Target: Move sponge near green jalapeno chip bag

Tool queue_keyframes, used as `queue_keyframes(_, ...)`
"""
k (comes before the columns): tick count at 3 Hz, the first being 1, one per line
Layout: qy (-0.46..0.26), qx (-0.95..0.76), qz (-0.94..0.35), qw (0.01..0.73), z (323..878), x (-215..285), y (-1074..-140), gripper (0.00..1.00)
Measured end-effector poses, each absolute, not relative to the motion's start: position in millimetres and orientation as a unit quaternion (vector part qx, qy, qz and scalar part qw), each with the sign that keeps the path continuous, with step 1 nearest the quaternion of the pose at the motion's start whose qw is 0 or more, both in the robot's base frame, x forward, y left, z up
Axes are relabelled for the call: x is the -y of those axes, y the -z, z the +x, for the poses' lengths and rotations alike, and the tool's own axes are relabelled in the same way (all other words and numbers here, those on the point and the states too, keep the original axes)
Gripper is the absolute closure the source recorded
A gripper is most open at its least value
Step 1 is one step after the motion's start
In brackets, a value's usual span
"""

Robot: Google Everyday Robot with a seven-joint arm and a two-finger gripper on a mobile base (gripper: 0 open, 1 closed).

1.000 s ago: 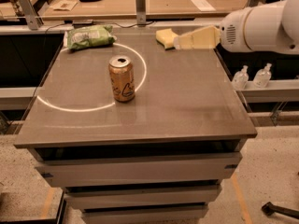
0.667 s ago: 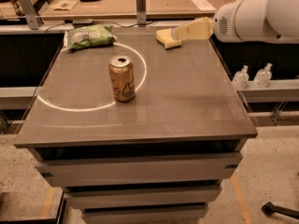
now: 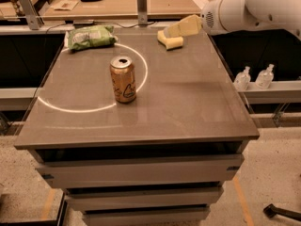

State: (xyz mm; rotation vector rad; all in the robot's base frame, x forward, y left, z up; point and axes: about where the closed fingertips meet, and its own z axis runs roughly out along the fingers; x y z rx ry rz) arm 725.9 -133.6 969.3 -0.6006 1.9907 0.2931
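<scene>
The pale yellow sponge lies on the grey table at the back right. The green jalapeno chip bag lies at the back left, well apart from the sponge. My gripper comes in from the right on the white arm. It hangs above and behind the sponge, its tip over the sponge's top edge. I cannot tell whether it touches the sponge.
A gold-orange drink can stands upright in the middle of the table, inside a bright ring of light. A metal post stands at the back edge. Two small bottles sit on a ledge to the right.
My gripper has moved left, from beside the sponge's right end to over it. The sponge, bag and can have stayed put.
</scene>
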Motion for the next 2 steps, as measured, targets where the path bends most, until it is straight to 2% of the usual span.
queue_keyframes(2,-0.136,-0.818,-0.303,0.469,774.8,128.4,-936.8,0.0)
